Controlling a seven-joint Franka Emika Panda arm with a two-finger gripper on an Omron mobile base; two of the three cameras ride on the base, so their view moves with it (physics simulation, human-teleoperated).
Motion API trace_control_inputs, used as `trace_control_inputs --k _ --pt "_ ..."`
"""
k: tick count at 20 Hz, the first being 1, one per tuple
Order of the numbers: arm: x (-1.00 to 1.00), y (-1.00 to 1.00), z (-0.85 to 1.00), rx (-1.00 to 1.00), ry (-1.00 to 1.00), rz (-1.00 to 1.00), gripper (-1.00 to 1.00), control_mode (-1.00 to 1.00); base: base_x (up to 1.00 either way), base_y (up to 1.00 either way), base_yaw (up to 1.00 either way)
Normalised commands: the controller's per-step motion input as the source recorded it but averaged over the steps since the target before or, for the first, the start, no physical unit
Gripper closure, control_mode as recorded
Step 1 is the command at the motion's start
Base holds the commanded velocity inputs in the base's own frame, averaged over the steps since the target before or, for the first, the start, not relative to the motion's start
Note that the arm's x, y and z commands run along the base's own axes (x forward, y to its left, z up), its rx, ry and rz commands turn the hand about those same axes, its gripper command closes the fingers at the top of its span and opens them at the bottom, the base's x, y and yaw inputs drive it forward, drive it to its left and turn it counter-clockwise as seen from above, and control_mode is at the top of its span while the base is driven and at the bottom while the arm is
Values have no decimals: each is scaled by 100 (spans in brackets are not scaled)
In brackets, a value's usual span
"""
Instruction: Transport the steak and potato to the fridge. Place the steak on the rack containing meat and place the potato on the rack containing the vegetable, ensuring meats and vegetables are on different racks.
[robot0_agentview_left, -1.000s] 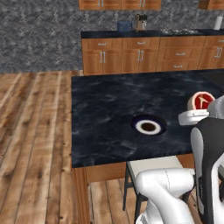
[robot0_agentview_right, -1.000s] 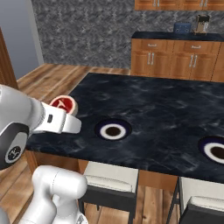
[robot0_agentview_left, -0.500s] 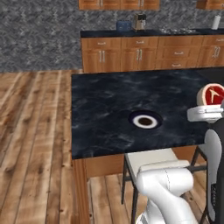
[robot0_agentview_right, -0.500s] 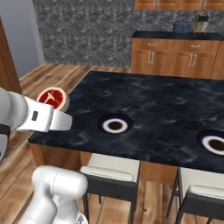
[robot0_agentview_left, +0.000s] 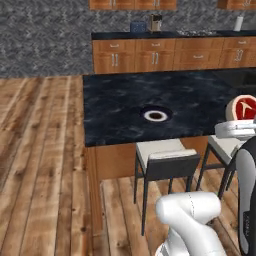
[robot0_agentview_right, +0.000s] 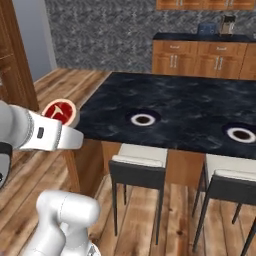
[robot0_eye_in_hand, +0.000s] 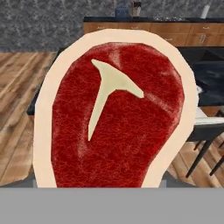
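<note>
The steak (robot0_eye_in_hand: 114, 111), raw red with a pale fat rim and a white T-shaped bone, stands upright right in front of the hand camera and hides the fingertips. From the left base camera the steak (robot0_agentview_left: 242, 107) sits at the end of my white arm by the right edge, and my gripper (robot0_agentview_left: 240, 120) is shut on its lower edge. The right base camera has the same steak (robot0_agentview_right: 60, 112) at the left, held up over the wood floor beside the island's corner. The potato, the fridge and its racks are out of view.
A dark stone island (robot0_agentview_left: 150, 95) with round inset rings (robot0_agentview_left: 155, 116) stands ahead, and dark-backed stools (robot0_agentview_left: 165, 160) are tucked under its near edge. Wooden cabinets (robot0_agentview_left: 150, 52) line the back wall. A tall wood panel (robot0_agentview_right: 15, 55) rises at the left. Open wood floor (robot0_agentview_left: 40, 165) lies left of the island.
The whole picture has shifted: the base has backed away from the island, so the stools and more floor now show. The steak stays in the gripper.
</note>
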Motion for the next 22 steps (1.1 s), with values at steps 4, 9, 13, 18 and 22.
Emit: trace_control_inputs --k 4,9,13,18,22 --pt "0 0 0 0 0 0 100 100 -100 78 -1" --pt "0 0 0 0 0 0 100 100 -96 98 20" --pt "0 0 0 0 0 0 100 100 0 38 91" --pt "0 0 0 0 0 0 100 100 0 0 100" --pt "0 0 0 0 0 0 100 100 6 0 68"
